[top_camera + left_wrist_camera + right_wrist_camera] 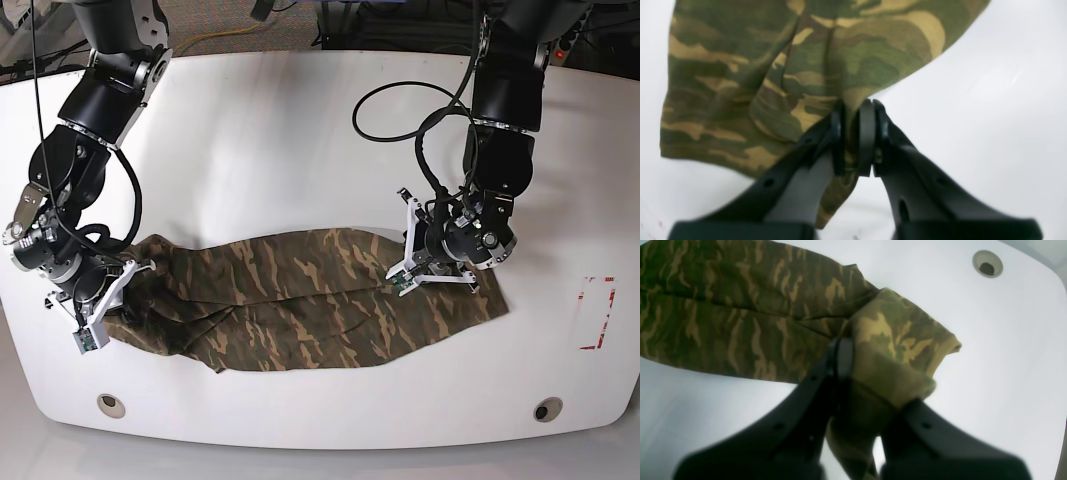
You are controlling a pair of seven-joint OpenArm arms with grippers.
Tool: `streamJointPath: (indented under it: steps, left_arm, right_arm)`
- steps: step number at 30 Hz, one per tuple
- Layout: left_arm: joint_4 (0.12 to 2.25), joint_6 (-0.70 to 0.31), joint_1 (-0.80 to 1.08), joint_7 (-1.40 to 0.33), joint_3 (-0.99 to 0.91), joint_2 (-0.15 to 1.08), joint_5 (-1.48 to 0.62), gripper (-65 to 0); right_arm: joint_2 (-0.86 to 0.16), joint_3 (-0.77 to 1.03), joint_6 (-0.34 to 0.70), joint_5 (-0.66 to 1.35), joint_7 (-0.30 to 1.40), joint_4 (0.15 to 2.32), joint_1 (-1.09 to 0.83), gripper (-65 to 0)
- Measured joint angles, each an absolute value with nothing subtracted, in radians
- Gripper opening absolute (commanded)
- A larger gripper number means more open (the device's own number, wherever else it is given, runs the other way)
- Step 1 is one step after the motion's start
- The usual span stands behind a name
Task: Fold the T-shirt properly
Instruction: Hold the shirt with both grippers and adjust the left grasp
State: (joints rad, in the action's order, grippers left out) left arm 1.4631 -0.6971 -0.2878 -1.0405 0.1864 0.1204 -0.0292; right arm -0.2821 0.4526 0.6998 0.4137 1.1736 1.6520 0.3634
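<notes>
On the white table (300,130), plain camouflage T-shirt (300,300), no legible writing.

No readable text appears anywhere (no labels, brands or numbers).

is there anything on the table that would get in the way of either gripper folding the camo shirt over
Nothing visible does. Both grippers already pinch the T-shirt: the left gripper on one edge, the right gripper on a bunched end. The white table around the cloth is bare apart from small holes near its front corners and a red outline marked on its right side.
</notes>
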Motion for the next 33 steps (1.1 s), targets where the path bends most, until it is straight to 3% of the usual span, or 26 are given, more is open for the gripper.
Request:
streamJointPath:
  steps: [2, 6, 10, 16, 24, 29, 33]
  left_arm:
    - [1.464, -0.698, -0.289, -1.046, 0.195, 0.134, -0.030, -62.4]
    - [1.464, -0.698, -0.281, -1.048, 0.193, 0.155, -0.033, -51.1]
    - [1.464, -0.698, -0.262, -1.051, 0.190, 0.159, -0.030, -50.3]
    - [1.462, -0.698, -0.264, -1.051, 0.194, 0.155, -0.030, -42.5]
    - [1.462, -0.698, -0.265, -1.052, 0.194, 0.156, -0.030, -41.1]
    - [1.462, -0.697, -0.264, -1.052, 0.194, 0.157, -0.027, -24.9]
    - [1.462, -0.698, -0.263, -1.051, 0.192, 0.174, -0.030, -26.4]
  right_arm:
    - [-0.282, 0.453, 0.700, 0.414, 1.174, 1.652, 0.363, -65.0]
    - [-0.282, 0.453, 0.700, 0.408, 1.174, 1.652, 0.363, -65.0]
    - [-0.281, 0.453, 0.699, 0.407, 1.174, 1.652, 0.363, -65.0]
    - [-0.280, 0.453, 0.700, 0.407, 1.174, 1.652, 0.363, -65.0]
    - [-0.280, 0.453, 0.700, 0.407, 1.174, 1.652, 0.363, -65.0]
    - [-0.280, 0.453, 0.700, 0.407, 1.174, 1.652, 0.363, -65.0]
    - [-0.280, 0.453, 0.699, 0.407, 1.174, 1.652, 0.363, -65.0]
